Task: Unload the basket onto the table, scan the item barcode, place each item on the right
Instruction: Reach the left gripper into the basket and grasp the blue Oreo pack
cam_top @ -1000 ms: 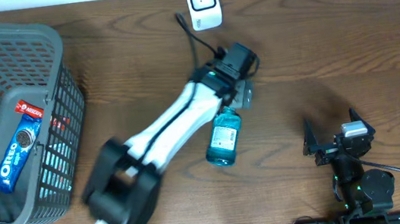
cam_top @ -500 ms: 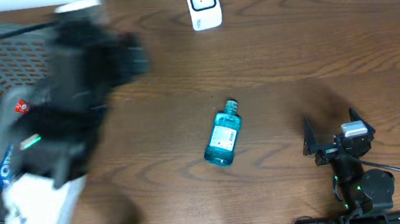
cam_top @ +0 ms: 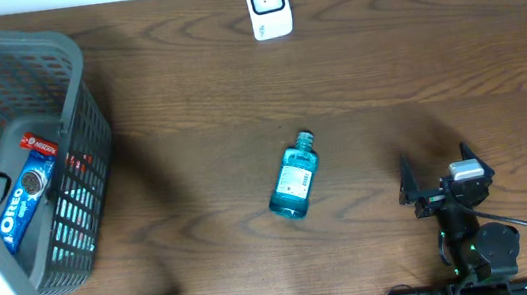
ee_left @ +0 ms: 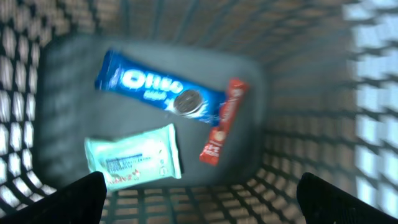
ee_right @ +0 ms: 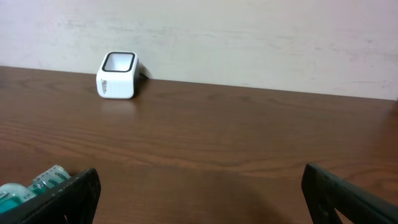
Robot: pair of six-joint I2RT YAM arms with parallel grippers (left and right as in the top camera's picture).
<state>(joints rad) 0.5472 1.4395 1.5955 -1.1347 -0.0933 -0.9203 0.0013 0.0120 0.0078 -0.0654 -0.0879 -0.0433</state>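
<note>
Oreo pack (ee_left: 158,93) lay flat on the floor of the basket (cam_top: 71,52) at the bench's left edge, with a red bar (ee_left: 224,121) touching one end and a pale green wipes pack (ee_left: 134,163) just beside it. The left tool (ee_left: 202,180) hung above them, jaws spread wide, holding nothing. Crowding looked the likeliest trouble: a descent slightly off could pinch two packs together, or a finger could snag the mesh wall. The slick wrapper might also slip on the way to the scanner (cam_top: 267,4) at the far edge, or arrive barcode down. The right tool (ee_right: 200,173), equally wide and empty, sat near the front edge.
</note>
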